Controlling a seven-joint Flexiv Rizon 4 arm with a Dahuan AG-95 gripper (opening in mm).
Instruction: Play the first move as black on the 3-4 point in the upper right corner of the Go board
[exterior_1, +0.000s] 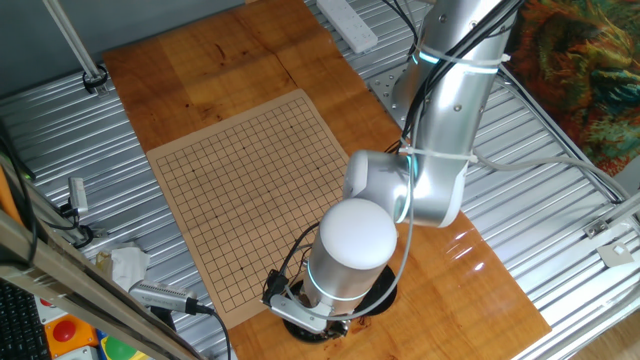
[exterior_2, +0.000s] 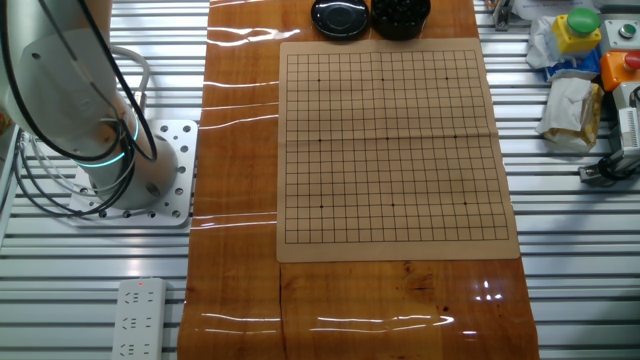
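Observation:
The board (exterior_2: 390, 140) lies flat on the orange-brown tabletop, and no stones show on its grid in either view (exterior_1: 245, 190). Past its far edge in the other fixed view stand a round black lid (exterior_2: 340, 17) and a black bowl (exterior_2: 400, 14) with dark glossy black stones heaped inside. In one fixed view the arm's white wrist (exterior_1: 355, 250) hangs over that end of the board. It covers the bowl and nearly all of the gripper (exterior_1: 312, 318). The fingers are hidden, so I cannot tell whether they are open or shut.
A white power strip (exterior_2: 138, 318) lies on the ribbed metal surface near the robot base (exterior_2: 140, 185). Beside the board there is clutter: a crumpled paper bag (exterior_2: 568, 105), a yellow-green toy (exterior_2: 580, 28) and cables. An aluminium pole (exterior_1: 72, 40) rises at one corner.

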